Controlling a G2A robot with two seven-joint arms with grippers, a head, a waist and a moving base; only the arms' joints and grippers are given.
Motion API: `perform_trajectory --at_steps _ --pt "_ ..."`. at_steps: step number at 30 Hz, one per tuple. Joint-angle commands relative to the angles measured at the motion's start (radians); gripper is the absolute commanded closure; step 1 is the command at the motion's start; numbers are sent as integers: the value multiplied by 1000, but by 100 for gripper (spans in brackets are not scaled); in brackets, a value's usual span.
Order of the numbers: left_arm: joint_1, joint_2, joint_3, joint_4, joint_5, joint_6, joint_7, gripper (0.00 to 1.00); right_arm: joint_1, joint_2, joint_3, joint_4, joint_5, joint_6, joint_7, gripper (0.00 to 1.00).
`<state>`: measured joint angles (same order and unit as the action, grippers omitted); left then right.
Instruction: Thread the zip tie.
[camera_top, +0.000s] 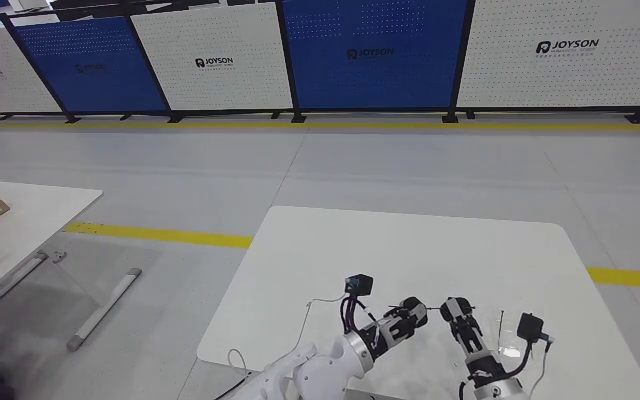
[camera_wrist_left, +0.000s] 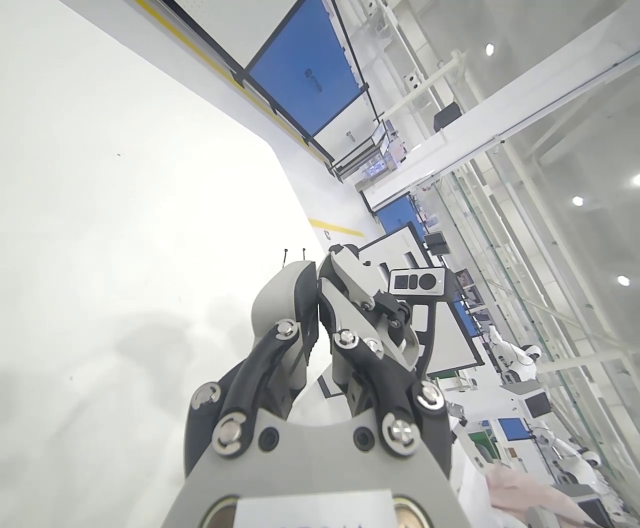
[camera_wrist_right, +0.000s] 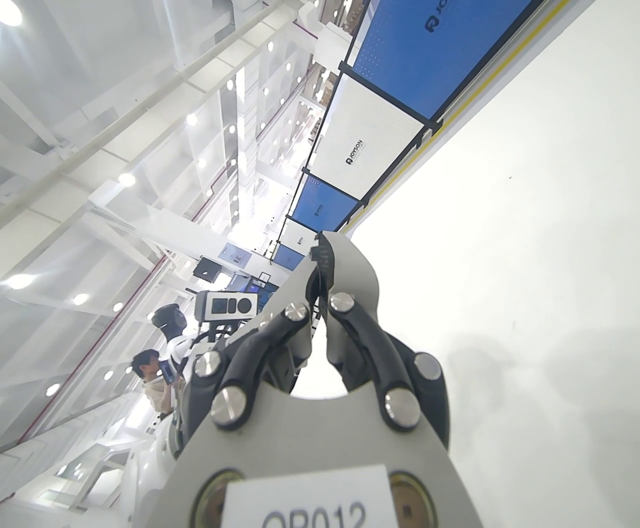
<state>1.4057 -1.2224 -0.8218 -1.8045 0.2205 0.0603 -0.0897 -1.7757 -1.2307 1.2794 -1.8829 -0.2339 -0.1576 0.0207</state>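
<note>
A thin black zip tie (camera_top: 501, 325) lies flat on the white table (camera_top: 420, 250), just right of my right gripper (camera_top: 457, 308). My left gripper (camera_top: 410, 312) sits beside the right one near the table's front edge. In the left wrist view my left gripper (camera_wrist_left: 317, 280) is shut, its pads pressed together with nothing seen between them. Two small black zip tie ends (camera_wrist_left: 294, 252) show on the table just past its tip. My right gripper (camera_wrist_right: 320, 247) is also shut, and only its ridged black pad shows at the tip.
The table stretches bare and white ahead of both grippers. Blue and white pegboard partitions (camera_top: 320, 55) stand across the far floor, behind a yellow floor line (camera_top: 160, 235). Another white table (camera_top: 40, 215) stands at the left.
</note>
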Motion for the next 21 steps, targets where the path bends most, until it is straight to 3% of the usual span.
perform_trajectory --at_steps 1,16,17,19,21 --pt "0 -1 1 0 2 -2 -2 100 1 0 0 0 0 0 4 100" --pt "0 -6 9 0 13 -8 -9 100 -3 -4 -4 2 -12 -5 6 100" --pt "0 -7 9 1 14 -6 -9 78 -4 -4 -4 1 -13 -6 4 100" --pt "1 -7 9 1 16 -2 -9 62 -6 -4 -2 0 -18 -4 -1 100" --pt "2 -7 7 0 20 1 -6 58 -7 -5 -1 1 -26 0 -7 100"
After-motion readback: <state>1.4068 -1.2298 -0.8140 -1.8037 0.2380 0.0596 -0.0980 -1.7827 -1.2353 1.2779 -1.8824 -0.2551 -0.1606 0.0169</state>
